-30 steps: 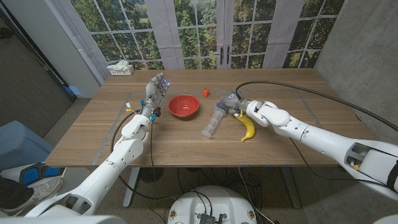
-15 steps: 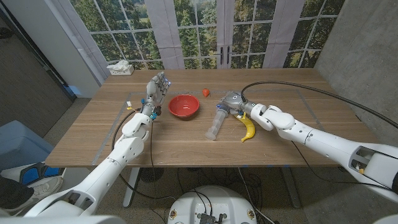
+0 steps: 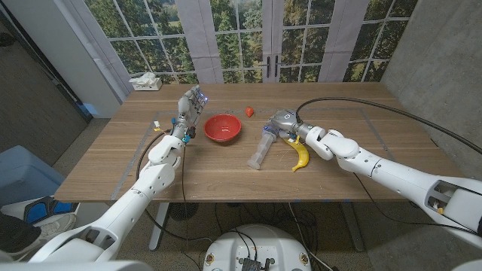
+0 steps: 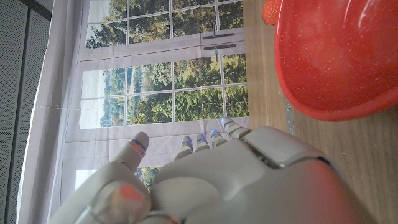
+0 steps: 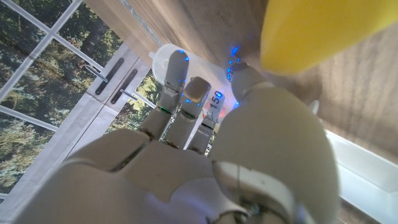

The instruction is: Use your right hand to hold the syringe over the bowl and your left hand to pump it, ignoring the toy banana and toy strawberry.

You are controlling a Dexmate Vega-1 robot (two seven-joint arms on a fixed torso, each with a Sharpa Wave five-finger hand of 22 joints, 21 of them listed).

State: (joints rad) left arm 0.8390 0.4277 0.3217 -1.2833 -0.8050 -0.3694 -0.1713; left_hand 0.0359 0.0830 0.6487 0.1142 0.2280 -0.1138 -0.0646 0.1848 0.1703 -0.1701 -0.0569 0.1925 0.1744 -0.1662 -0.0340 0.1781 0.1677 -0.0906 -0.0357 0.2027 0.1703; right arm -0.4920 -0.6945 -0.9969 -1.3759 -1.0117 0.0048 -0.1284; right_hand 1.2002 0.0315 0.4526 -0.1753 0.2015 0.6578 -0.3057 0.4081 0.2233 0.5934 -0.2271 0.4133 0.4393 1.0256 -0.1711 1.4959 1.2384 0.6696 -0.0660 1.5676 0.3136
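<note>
1. Your right hand point(image 3: 283, 124) grips the syringe point(image 3: 262, 147), which lies on the wooden table point(image 3: 226, 169) beside the toy banana point(image 3: 301, 154).
2. Your left hand point(image 3: 190, 108) stands empty, fingers apart, left of the red bowl point(image 3: 223, 128).
3. Tall paned windows point(image 3: 248, 38) rise behind the table.

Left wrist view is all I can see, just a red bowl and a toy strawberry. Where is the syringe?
Observer: The syringe lies on the table, to the right of the bowl in the head view.
Operator: Is my other hand holding it?
Observer: The right hand is at the syringe's far end with its fingers on the barrel. I cannot tell if it grips.
Operator: Is anything in the way?
Observer: The toy banana lies close beside the syringe, on the side away from the bowl.
</note>
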